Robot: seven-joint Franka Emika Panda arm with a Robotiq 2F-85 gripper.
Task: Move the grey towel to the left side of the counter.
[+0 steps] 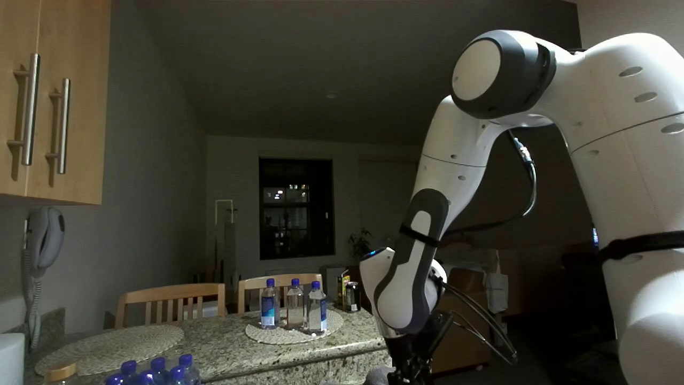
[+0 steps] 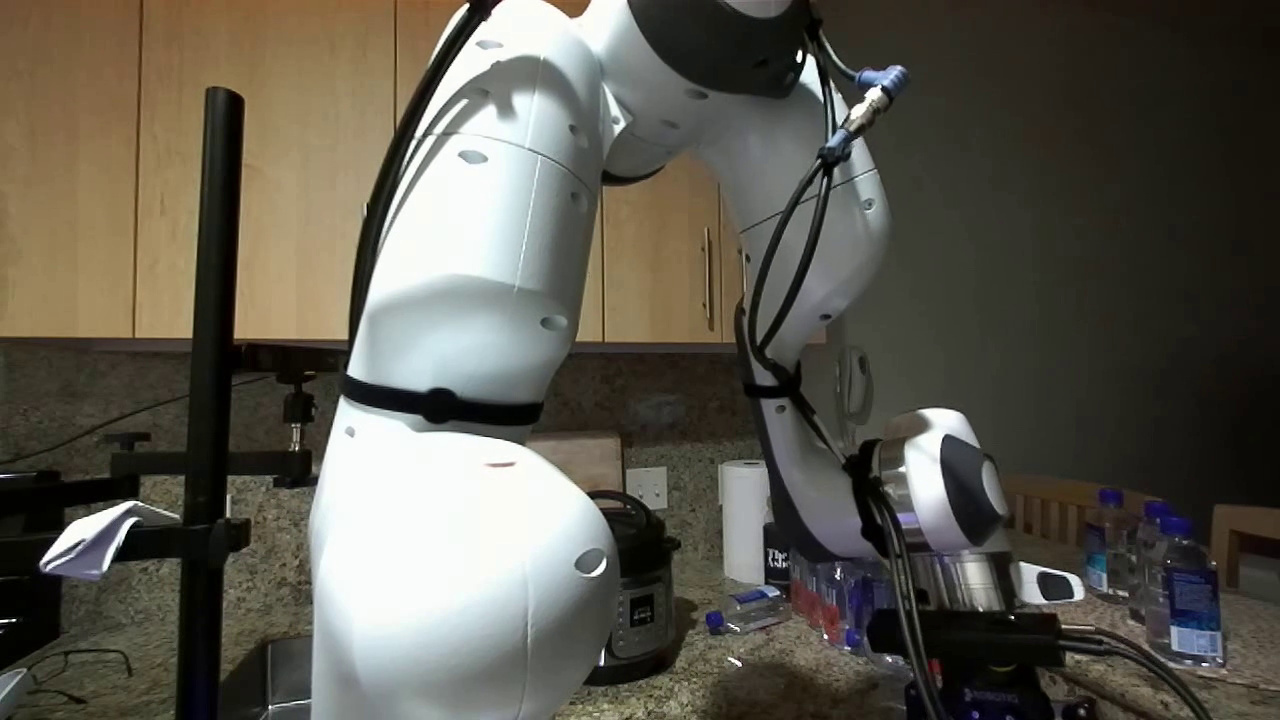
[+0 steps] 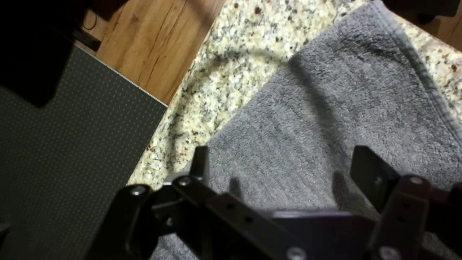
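The grey towel (image 3: 306, 119) lies spread over the speckled granite counter (image 3: 231, 79) in the wrist view, near the counter's edge. A small grey part of the towel (image 1: 377, 376) shows at the bottom of an exterior view, beside my gripper (image 1: 409, 371). My gripper (image 3: 280, 153) is open and empty, its two fingers wide apart over the towel. The finger shadows fall on the towel, so the tips seem slightly above it; touching or not, I cannot tell. The gripper body (image 2: 990, 690) also shows in an exterior view, where its fingers are cut off and the towel is out of view.
Several water bottles (image 1: 294, 305) stand on a woven mat (image 1: 256, 336); more blue-capped bottles (image 1: 158, 369) stand nearer. A bottle (image 2: 750, 610) lies on the counter (image 2: 700, 690) near a pressure cooker (image 2: 640, 590) and a paper towel roll (image 2: 743, 520). A wooden floor (image 3: 151, 39) shows beyond the edge.
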